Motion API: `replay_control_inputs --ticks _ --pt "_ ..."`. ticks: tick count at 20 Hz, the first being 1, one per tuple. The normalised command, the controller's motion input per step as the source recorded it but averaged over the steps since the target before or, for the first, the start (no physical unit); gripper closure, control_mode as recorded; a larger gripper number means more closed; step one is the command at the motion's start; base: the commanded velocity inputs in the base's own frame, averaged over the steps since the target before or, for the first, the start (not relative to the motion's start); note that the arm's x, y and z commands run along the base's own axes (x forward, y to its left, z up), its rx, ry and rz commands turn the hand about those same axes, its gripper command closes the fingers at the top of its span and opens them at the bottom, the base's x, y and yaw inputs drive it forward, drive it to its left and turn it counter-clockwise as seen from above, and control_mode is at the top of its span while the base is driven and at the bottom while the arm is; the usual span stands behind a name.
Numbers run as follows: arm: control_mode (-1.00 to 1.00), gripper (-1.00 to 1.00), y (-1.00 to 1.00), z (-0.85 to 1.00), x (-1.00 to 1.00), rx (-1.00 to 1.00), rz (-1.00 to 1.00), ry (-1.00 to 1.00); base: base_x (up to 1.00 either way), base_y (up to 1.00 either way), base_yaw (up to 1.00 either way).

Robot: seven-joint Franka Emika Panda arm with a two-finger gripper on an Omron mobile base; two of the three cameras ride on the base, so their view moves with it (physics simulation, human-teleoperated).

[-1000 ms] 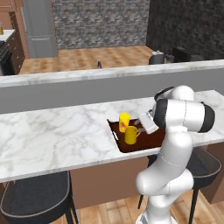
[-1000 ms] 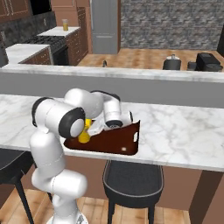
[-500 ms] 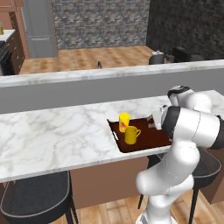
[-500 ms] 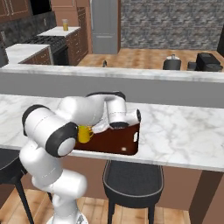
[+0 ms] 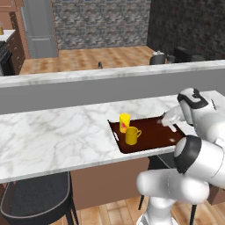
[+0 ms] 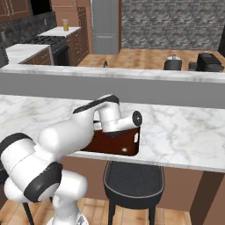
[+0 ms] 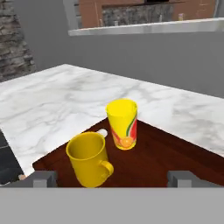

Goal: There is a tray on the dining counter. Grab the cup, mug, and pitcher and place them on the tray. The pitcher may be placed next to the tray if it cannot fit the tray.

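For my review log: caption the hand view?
Mug and cup upright on the tray, open claw empty.

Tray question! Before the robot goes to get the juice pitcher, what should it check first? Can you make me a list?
1. Cup standing upright on the tray: ok.
2. Mug upright on the tray, beside the cup and not touching it: ok.
3. Gripper open and holding nothing: ok.
4. Gripper clear of the cup and mug: ok, both sit ahead of the fingertips.
5. Bare space left on the tray: ok; whether the pitcher fits there: cannot tell.
6. Where the pitcher stands: cannot tell.
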Motion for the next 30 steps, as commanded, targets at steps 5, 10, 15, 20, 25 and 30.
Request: replay_control_inputs --ticks 5,10,15,20,25,30 --pt "-1.00 -1.00 -0.20 0.44 -0.03 -0.17 -0.47 0.01 0.00 0.00 0.00" --pt "-1.00 -1.00 -0.11 0.51 -0.07 -0.17 -0.47 0.01 0.00 0.00 0.00" --pt "-1.00 -1.00 -0.02 0.46 -0.33 -0.19 -0.42 0.00 0.00 0.00 0.00" --pt "-1.00 -1.00 0.00 0.50 -0.50 -0.18 -0.32 0.00 0.00 0.00 0.00" --pt "-1.00 -1.00 0.00 0.59 -0.59 -0.11 -0.10 -0.10 0.00 0.00 0.00" --pt "-1.00 -1.00 0.00 0.47 -0.69 0.01 0.05 -0.01 0.00 0.00 0.00"
